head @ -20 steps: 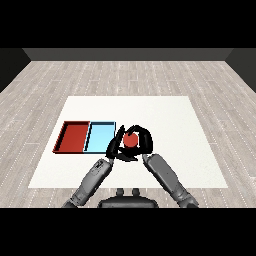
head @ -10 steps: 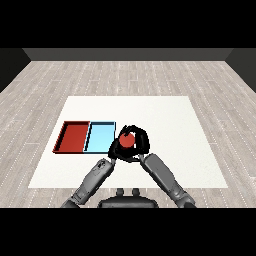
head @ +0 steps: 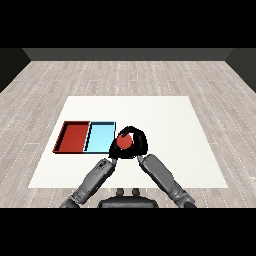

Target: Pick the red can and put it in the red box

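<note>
The red can (head: pixel 124 142) is held above the table, just right of the light blue tray (head: pixel 99 137). My right hand (head: pixel 137 142) curls round it, fingers arching over its top and right side. The red tray (head: pixel 73 136) lies to the left of the blue one, nothing in it. My left hand (head: pixel 113 152) sits low beside the can's lower left, near the blue tray's right corner; most of it is hidden and its fingers do not show clearly.
The two trays lie side by side on the left half of the white table (head: pixel 165 125). Wooden floor surrounds the table. Both forearms come in from the bottom and meet near the can.
My right hand has carried the red can a little to the left, closer to the blue tray. The left hand has barely moved.
</note>
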`<state>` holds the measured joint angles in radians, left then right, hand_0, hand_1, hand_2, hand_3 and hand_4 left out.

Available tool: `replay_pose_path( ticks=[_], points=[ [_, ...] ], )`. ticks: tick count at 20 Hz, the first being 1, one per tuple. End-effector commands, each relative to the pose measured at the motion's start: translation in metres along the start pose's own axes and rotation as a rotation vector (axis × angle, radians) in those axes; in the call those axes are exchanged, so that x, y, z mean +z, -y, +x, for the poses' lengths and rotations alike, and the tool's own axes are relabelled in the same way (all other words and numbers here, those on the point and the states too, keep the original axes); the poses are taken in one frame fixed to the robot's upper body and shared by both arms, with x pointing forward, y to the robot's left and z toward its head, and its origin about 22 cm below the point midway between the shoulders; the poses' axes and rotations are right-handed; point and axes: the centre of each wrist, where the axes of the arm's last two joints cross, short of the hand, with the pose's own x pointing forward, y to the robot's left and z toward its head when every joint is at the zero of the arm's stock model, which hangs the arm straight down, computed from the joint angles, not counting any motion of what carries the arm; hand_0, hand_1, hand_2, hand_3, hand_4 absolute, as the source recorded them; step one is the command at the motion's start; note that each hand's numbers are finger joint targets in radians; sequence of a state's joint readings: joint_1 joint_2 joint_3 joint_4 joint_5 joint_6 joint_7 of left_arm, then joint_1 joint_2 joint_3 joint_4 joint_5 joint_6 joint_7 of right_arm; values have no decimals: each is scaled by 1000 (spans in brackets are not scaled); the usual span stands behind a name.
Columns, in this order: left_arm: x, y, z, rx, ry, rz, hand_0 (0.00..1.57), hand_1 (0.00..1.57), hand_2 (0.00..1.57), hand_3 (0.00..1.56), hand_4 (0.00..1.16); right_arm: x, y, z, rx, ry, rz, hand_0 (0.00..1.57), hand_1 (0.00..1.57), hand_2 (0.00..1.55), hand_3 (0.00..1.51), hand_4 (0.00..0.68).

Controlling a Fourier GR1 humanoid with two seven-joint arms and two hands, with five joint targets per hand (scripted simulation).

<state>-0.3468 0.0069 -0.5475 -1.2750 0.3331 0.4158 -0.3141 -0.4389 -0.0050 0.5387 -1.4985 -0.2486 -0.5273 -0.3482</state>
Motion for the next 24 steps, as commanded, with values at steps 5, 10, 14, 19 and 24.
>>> replay_pose_path(
  ticks=[5,10,14,19,24],
  points=[
    [-8,-2,-12,-33,-34,103,1571,1571,1567,1483,1116,4,-5,17,-5,6,-8,1500,1500,1446,1390,653],
    [-9,-3,-12,-45,-1,125,1571,1571,1553,1473,1127,-6,-12,9,-24,6,5,1485,1485,1445,1392,644],
    [-10,-6,-8,-43,87,164,1571,1571,1564,1482,1137,10,-3,8,-47,-19,6,1493,1493,1439,1388,637],
    [-8,0,-2,-23,139,164,1571,1571,1571,1513,1147,3,-3,-3,30,-89,13,0,0,0,0,0],
    [-14,3,-7,-24,147,176,1571,1571,1571,1513,1147,2,-5,11,55,-104,18,0,0,0,0,0]
  ],
)
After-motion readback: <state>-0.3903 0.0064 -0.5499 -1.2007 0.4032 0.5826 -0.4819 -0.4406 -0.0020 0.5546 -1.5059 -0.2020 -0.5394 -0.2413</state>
